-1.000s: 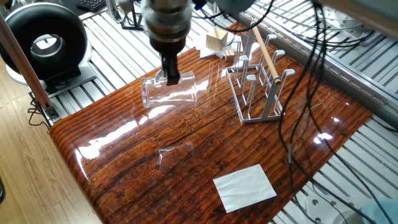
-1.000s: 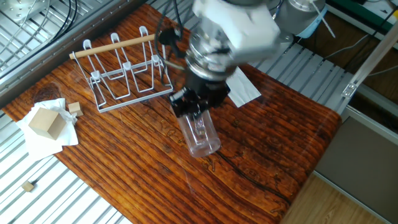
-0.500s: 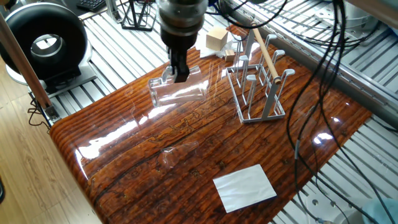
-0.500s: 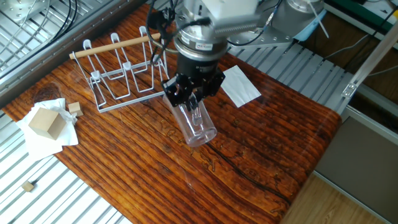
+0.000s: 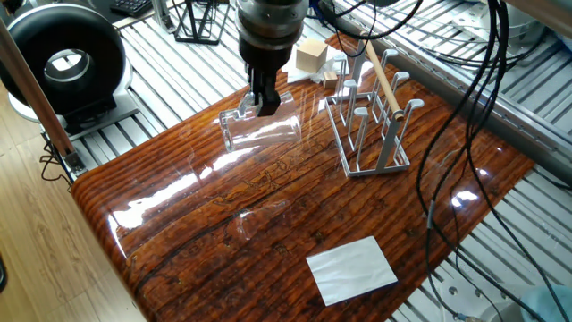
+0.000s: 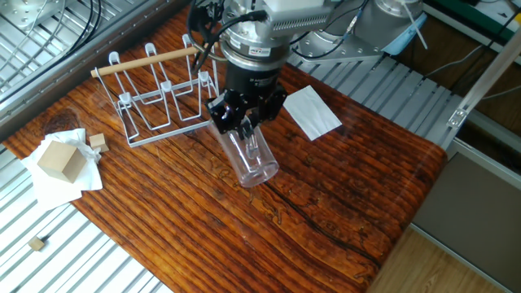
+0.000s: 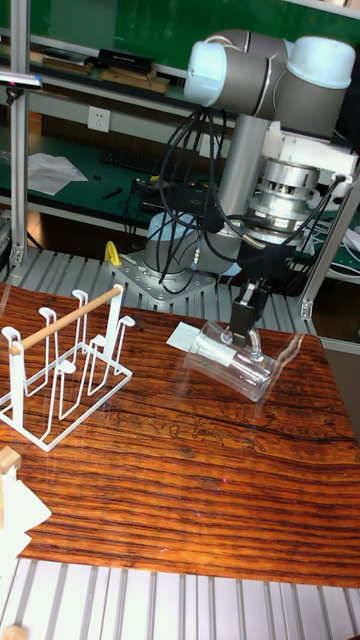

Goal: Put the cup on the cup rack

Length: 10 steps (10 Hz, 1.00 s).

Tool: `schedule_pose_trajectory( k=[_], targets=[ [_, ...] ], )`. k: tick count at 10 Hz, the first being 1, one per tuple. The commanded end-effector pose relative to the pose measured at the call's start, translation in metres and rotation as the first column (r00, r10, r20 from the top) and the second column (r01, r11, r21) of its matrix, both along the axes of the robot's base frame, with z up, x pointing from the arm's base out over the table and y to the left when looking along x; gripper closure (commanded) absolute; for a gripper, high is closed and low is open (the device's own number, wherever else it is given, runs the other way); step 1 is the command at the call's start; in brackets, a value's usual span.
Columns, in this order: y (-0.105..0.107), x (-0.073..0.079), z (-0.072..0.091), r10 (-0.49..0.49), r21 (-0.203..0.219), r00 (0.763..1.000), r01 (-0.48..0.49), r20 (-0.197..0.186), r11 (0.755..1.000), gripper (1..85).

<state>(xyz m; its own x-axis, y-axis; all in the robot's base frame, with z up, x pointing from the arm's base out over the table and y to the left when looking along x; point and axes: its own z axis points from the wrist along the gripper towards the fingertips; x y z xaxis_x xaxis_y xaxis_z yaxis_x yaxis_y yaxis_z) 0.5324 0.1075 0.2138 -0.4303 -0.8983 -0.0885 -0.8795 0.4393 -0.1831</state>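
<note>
Since a second ago we have carried the cup (image 5: 262, 131) sideways toward the cup rack (image 5: 373, 112); in one fixed view it sat slightly further out over the open tabletop, and now it hangs slightly nearer the rack's closest pegs, though not yet touching them. Our gripper (image 5: 261, 104) has travelled with it, and the pose of the glass has barely changed: it lies almost on its side in the air, clear of the wooden table (image 5: 268, 210).

That leaves the approach partly done. The cup is not yet over a peg, and we judge it must be turned mouth-down before it can be lowered onto one.

Our arm reaches down from above, wrist close to vertical. In the other fixed view the fingers (image 6: 247, 122) are pinched on the handle of the cup (image 6: 251, 159). In the tall fixed view the cup (image 7: 235, 359) tilts slightly, its thick base pointing away from the rack (image 7: 63, 365).
</note>
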Motion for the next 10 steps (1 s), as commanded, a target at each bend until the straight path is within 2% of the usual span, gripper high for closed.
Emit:
schedule_pose_trajectory(
  k=[1,2,4,6,8,10],
  targets=[
    [-0.003,0.014,0.005,0.031,-0.056,0.999,-0.031,0.009,0.998,84.7],
    [-0.003,0.023,0.007,0.066,-0.11,0.998,-0.065,0.004,0.992,84.7],
    [0.009,0.036,0.006,0.046,-0.155,0.999,-0.047,-0.013,0.987,84.7],
    [0.025,0.045,-0.001,0.028,-0.162,0.999,-0.032,-0.028,0.986,84.7],
    [0.021,0.048,-0.001,0.016,-0.181,1.0,-0.019,-0.015,0.983,84.7],
    [0.025,0.048,-0.002,0.015,-0.164,1.0,-0.017,-0.015,0.986,84.7]
  ],
)
